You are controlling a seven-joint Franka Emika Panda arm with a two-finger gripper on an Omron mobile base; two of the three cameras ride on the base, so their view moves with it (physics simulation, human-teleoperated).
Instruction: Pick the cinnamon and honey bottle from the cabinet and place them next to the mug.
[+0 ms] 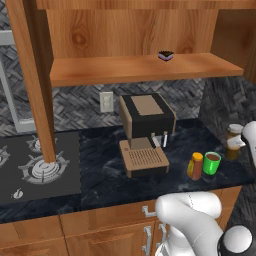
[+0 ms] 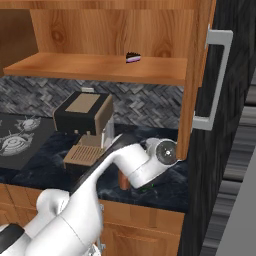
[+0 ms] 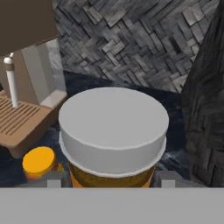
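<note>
Grey-lidded cinnamon point(image 3: 113, 131) fills the near field of the hand view, its lid just ahead of the two finger tips point(image 3: 54, 178), which flank the jar body low on either side; the jar is judged to be held in the gripper point(image 3: 107, 180), though pad contact itself is hidden. From the left base view the jar point(image 1: 233, 141) is seen at the right end of the dark counter point(image 1: 100, 165), close to the side wall, whether resting or just clear of the surface cannot be told. Honey bottle point(image 1: 195, 165) is already stood just beside the green mug point(image 1: 212, 163), to the right of the coffee machine point(image 1: 145, 131). Cabinet point(image 1: 140, 67) shelf carries a small slice of cake point(image 1: 165, 55). Step in hand is judged to be setting the cinnamon down by the mug. Jar should be kept upright, brought in on the mug's free side, away from the bottle, lowered until the base is seated flat, and released only then; a sideways approach risks tipping the bottle or nudging the mug
</note>
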